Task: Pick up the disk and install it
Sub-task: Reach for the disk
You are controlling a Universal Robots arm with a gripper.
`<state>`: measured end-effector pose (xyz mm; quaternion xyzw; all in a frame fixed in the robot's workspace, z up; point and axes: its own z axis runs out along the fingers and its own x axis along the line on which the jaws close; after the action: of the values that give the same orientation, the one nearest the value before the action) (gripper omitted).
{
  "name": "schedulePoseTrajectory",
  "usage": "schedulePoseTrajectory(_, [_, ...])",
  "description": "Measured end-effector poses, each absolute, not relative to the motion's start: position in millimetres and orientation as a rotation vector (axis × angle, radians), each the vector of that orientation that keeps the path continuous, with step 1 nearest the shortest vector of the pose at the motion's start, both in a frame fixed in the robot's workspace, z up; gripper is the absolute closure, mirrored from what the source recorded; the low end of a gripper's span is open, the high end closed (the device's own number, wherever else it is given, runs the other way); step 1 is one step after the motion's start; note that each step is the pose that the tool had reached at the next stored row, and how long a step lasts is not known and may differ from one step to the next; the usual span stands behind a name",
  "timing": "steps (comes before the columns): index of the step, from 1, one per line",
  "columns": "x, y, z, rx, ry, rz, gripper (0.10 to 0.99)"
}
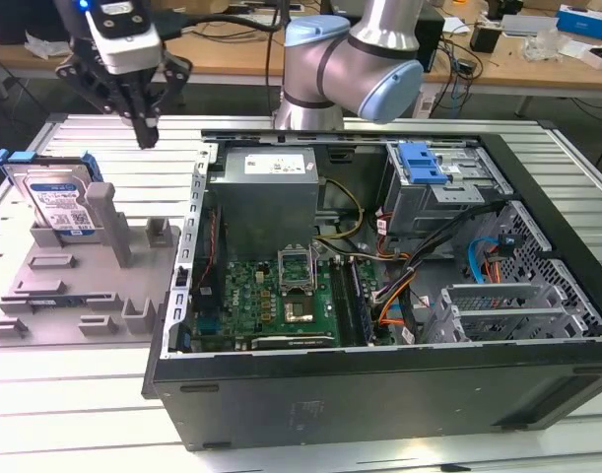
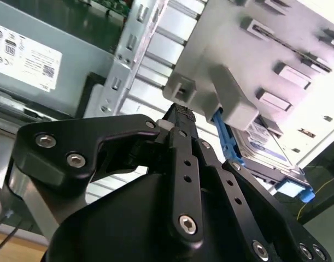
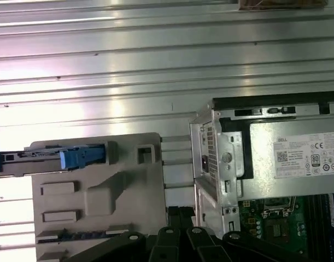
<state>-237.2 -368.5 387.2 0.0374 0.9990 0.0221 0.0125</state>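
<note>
**Inspector:** End effector condition?

**Technician:** The gripper [image 1: 145, 138] has its fingers brought together with nothing between them; the second wrist view shows the same at the tips [image 2: 180, 113]. It hangs over the slatted table [image 1: 74, 414], between the grey fixture [image 1: 84, 286] and the open computer case [image 1: 379, 394].

**Inspector:** Location of the disk?

**Technician:** The disk [image 1: 56, 197] stands on edge in the fixture, on the exterior view's left, leaning back a little with its label face outward. It is well apart from the gripper. The first wrist view shows it edge-on [image 3: 24, 164].

**Inspector:** Handling assessment?

**Technician:** Judged rigid and dense for its bulk, with smooth metal faces that may slip. It is likely sensitive to knocks, so contact should be gentle. The blue carrier bracket [image 1: 20, 160] is plastic and may flex. I would pinch across the two flat faces at the free upper edge, clear of the fixture's post [image 1: 101, 212].

**Inspector:** Markings?

**Technician:** A white-and-blue label on the disk, and a white label on the power supply [image 1: 266, 187]. The print on both is too small to make out.
</note>
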Motion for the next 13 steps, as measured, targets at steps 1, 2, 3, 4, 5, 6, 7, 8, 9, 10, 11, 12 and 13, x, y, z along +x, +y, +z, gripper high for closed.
schedulePoseTrajectory(1, [-241.8, -366.7, 386.9, 0.117, 3.114, 0.069, 0.98])
schedulePoseTrajectory(2, [-245.7, -365.1, 386.6, 0.117, 3.114, 0.069, 0.98])
schedulePoseTrajectory(3, [-255.5, -361.2, 385.8, 0.117, 3.114, 0.069, 0.98])
schedulePoseTrajectory(4, [-262.5, -358.4, 385.3, 0.117, 3.114, 0.069, 0.98])
schedulePoseTrajectory(5, [-267.0, -356.6, 385.0, 0.117, 3.114, 0.069, 0.98])
schedulePoseTrajectory(6, [-270.4, -355.2, 384.7, 0.117, 3.114, 0.069, 0.98])
schedulePoseTrajectory(7, [-274.8, -353.4, 384.3, 0.117, 3.114, 0.069, 0.98])
schedulePoseTrajectory(8, [-278.3, -352.0, 384.1, 0.117, 3.114, 0.069, 0.98])
schedulePoseTrajectory(9, [-282.0, -350.6, 383.8, 0.117, 3.114, 0.069, 0.98])
schedulePoseTrajectory(10, [-285.9, -349.0, 383.4, 0.117, 3.114, 0.069, 0.98])
schedulePoseTrajectory(11, [-293.7, -345.8, 382.8, 0.117, 3.114, 0.069, 0.98])
schedulePoseTrajectory(12, [-299.9, -343.3, 382.3, 0.117, 3.114, 0.069, 0.98])
schedulePoseTrajectory(13, [-305.1, -341.2, 381.9, 0.117, 3.114, 0.069, 0.98])
